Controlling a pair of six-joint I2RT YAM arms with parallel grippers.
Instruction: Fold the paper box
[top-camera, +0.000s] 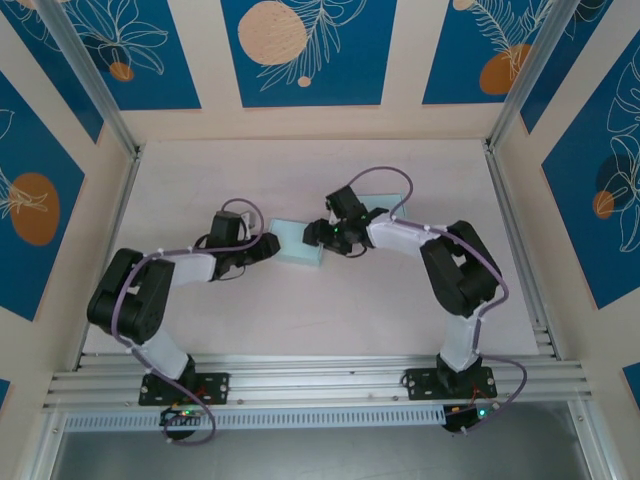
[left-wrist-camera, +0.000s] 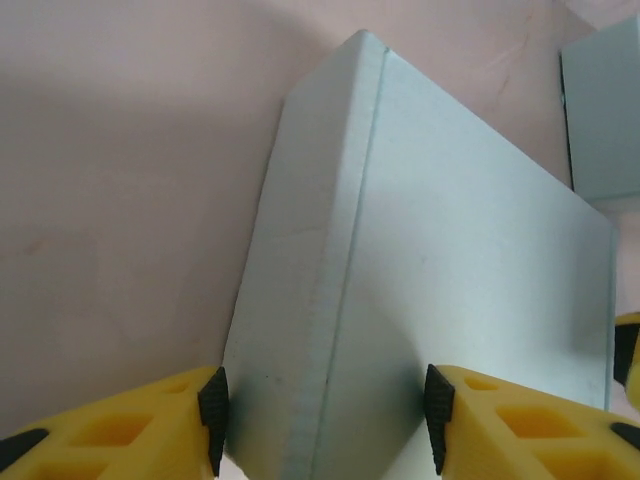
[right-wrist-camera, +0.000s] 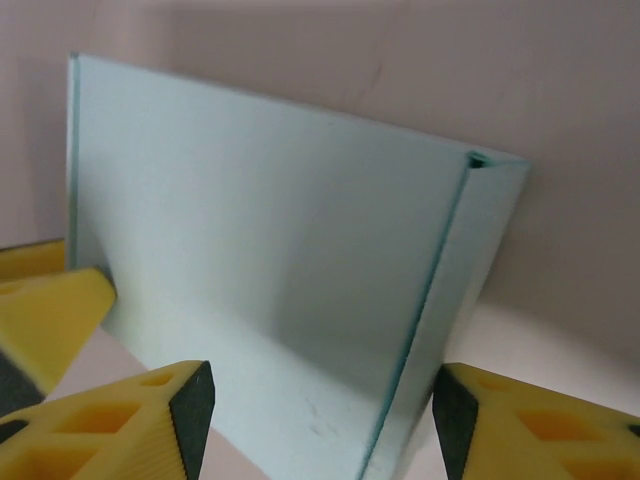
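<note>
A pale blue paper box (top-camera: 298, 243) sits mid-counter (top-camera: 330, 320) between two robot arms. The left gripper (top-camera: 268, 247) meets it from the left, jaws apart astride a folded corner. The right gripper (top-camera: 320, 234) faces it from the opposite side, jaws likewise apart around a folded edge. A second pale box (top-camera: 388, 212) lies to the right and slightly behind.
</note>
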